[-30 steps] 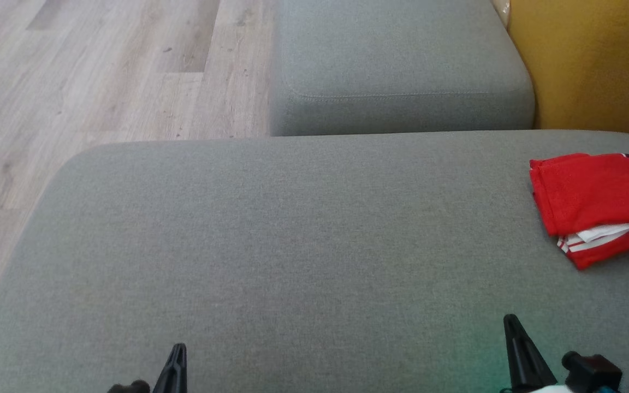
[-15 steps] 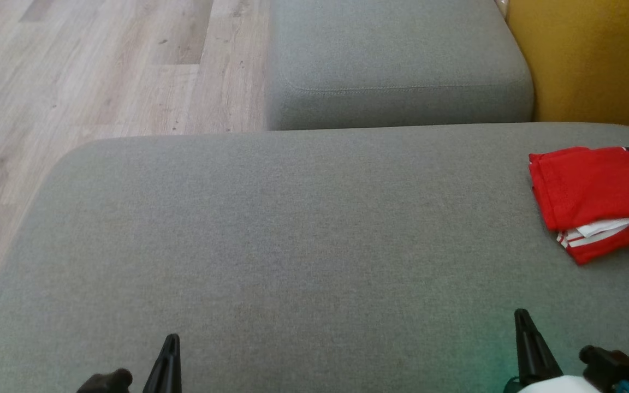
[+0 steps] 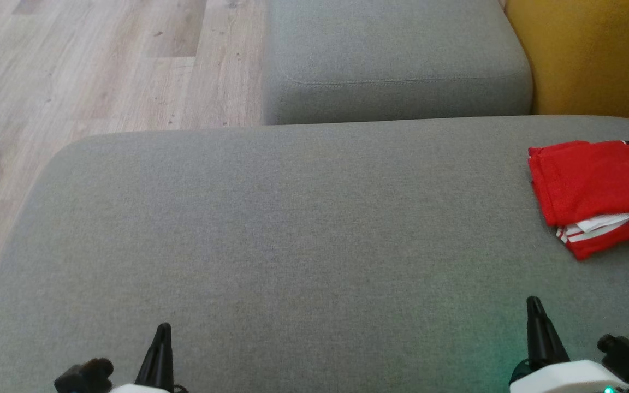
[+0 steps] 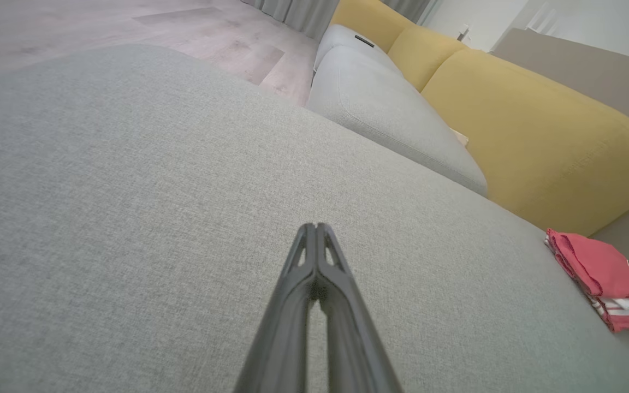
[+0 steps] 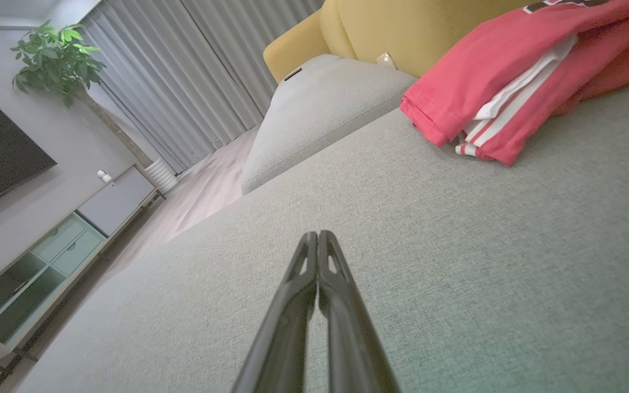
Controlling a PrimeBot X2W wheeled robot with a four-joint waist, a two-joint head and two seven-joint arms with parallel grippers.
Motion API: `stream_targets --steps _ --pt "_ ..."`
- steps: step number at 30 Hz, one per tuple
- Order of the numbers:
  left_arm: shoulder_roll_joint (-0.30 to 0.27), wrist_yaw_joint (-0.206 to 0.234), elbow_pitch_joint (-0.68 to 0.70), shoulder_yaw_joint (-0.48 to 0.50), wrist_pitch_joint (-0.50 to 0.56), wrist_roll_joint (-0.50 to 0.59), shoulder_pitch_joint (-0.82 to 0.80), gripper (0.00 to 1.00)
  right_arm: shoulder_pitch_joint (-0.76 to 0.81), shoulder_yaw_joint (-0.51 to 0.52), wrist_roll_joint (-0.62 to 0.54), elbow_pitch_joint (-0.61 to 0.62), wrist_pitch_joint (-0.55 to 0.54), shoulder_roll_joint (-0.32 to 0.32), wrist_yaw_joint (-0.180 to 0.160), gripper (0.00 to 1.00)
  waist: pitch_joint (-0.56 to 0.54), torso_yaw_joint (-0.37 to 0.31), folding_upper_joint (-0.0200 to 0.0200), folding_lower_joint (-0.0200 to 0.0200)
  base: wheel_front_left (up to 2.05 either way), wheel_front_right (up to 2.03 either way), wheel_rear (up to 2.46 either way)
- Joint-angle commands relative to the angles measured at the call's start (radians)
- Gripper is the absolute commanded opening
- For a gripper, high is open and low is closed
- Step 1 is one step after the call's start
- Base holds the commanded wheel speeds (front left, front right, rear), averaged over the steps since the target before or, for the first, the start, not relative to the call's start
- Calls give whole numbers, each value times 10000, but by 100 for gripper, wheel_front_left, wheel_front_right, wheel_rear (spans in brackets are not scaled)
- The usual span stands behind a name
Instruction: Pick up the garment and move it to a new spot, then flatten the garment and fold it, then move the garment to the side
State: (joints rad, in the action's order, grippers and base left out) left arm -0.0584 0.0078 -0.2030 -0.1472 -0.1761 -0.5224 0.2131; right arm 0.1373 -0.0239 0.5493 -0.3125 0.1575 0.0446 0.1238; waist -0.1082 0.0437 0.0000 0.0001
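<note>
The garment (image 3: 593, 185) is a red shirt with white stripes, folded into a small pile at the right edge of the grey couch cushion (image 3: 292, 234); it is also seen in the left wrist view (image 4: 598, 273) and the right wrist view (image 5: 500, 82). My left gripper (image 3: 162, 327) sits at the lower left, shut and empty, its tips together (image 4: 316, 226) over bare cushion. My right gripper (image 3: 534, 301) is at the lower right, shut and empty (image 5: 317, 234), short of the garment and to its left.
A second grey cushion (image 3: 396, 60) lies beyond the near one, with a yellow backrest (image 3: 593, 54) to the right. Wooden floor (image 3: 74, 71) runs along the left. The right wrist view shows curtains, a plant (image 5: 55, 60) and a low cabinet (image 5: 52, 256).
The head view has shifted, so the couch and garment sit a little higher in the picture. Both grippers reach slightly further up the view, still shut.
</note>
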Motion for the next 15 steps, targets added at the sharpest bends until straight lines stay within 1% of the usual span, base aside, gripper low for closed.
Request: stream_targets --steps 1,15 --pt "-105 -60 260 218 54 -303 -549 0 -578 32 312 378 -58 48 20 0 18 -7 0 -1 0 0 0" --pt "-132 -265 169 511 430 -1998 -949 0 -866 228 1910 425 -458 59 28 0 187 -74 0 -1 0 0 0"
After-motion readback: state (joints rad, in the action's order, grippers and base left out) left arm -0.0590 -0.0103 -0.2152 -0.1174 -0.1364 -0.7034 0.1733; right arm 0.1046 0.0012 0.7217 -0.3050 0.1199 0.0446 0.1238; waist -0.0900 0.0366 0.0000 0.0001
